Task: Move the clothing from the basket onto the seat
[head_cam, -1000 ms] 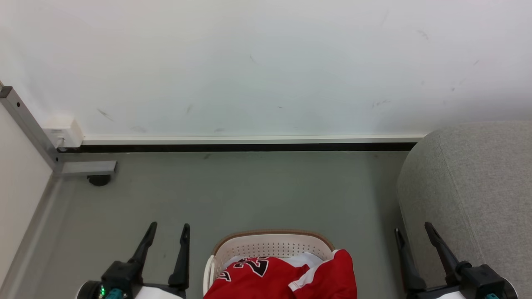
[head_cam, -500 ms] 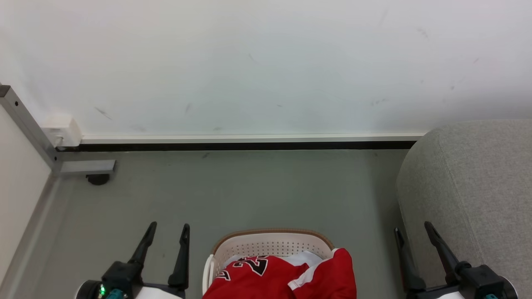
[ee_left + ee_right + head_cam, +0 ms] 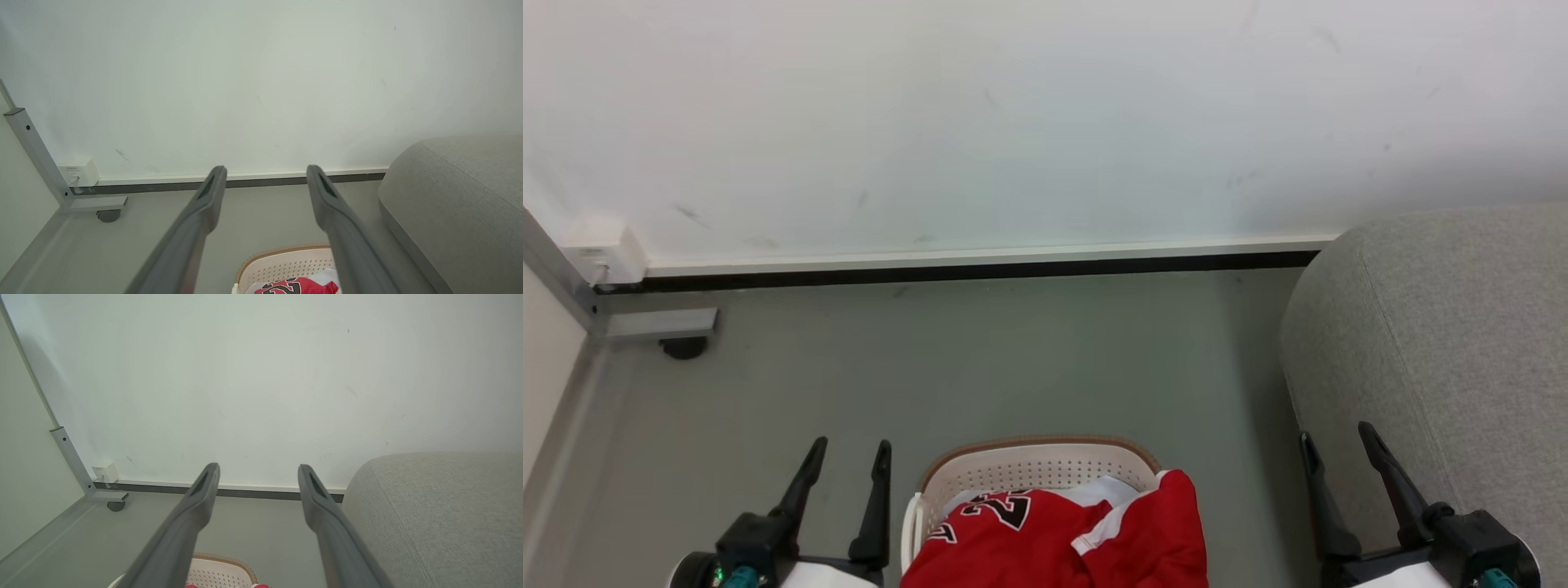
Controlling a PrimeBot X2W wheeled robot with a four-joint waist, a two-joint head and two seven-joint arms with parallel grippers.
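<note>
**Head view.** A cream-white perforated laundry basket (image 3: pixel 1029 472) with a brown rim stands on the grey floor (image 3: pixel 980 359) at bottom centre, between the two grippers. The red basketball jersey (image 3: pixel 1045 543) lies heaped inside it, with a black, white-outlined number facing up. One red fold with white trim is draped over the basket's right rim. The left gripper (image 3: pixel 850 443) hovers just left of the basket, its two dark fingers spread apart, clear of the cloth and pointing toward the white wall (image 3: pixel 1013 122). The right gripper (image 3: pixel 1335 433) hovers to the basket's right, its fingers likewise spread. It is set against the rounded edge of the light grey sofa (image 3: pixel 1445 327); contact with the fabric cannot be told. A strip of floor separates basket and sofa. At far left, a metal frame foot (image 3: pixel 658 322) rests on a black caster (image 3: pixel 682 348), near a white wall box (image 3: pixel 600 251) above the skirting.

**Wrist views.** Each finger pair is parted, with the basket low between or below them
</note>
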